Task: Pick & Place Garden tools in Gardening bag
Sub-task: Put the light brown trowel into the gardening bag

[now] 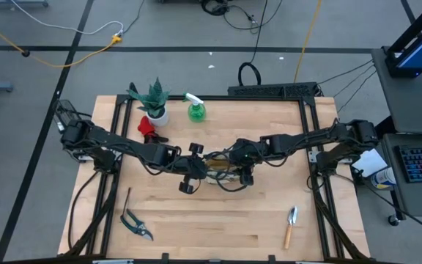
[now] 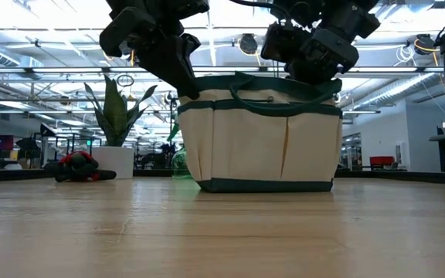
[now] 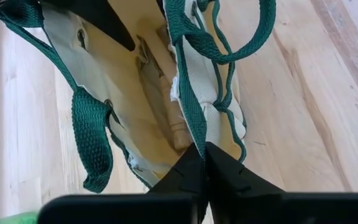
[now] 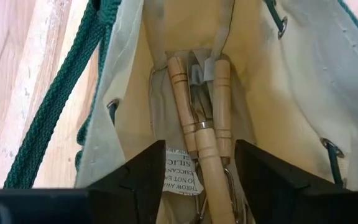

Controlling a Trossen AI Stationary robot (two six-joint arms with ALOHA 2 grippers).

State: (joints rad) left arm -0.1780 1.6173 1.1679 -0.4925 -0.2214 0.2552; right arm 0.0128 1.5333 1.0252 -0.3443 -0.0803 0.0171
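Observation:
The beige gardening bag (image 2: 261, 139) with green trim stands on its bottom at the table's middle. My left gripper (image 3: 205, 163) is shut on its rim at the bag's left side. Over the bag's open top my right gripper (image 4: 201, 177) is open, one finger on either side of three wooden-handled tools (image 4: 197, 124) that lie inside the bag, touching neither. On the table lie a trowel (image 1: 290, 225), dark pruning shears (image 1: 136, 224), a thin tool (image 1: 127, 202), a red item (image 1: 148, 129) and a green spray bottle (image 1: 195, 109). My left gripper pinches the bag's green-trimmed rim (image 3: 193, 134) between its two fingers, on the bag's left side. The fingers slant down from the table's left. The bag stays upright with its bottom on the table, and its mouth stands open.
A green spiky plant in a white pot (image 1: 153, 103) stands at the far left, next to the red item and the spray bottle. The bag's green loop handles (image 3: 92, 137) hang at its rim. Bare wood lies between the shears and the trowel.

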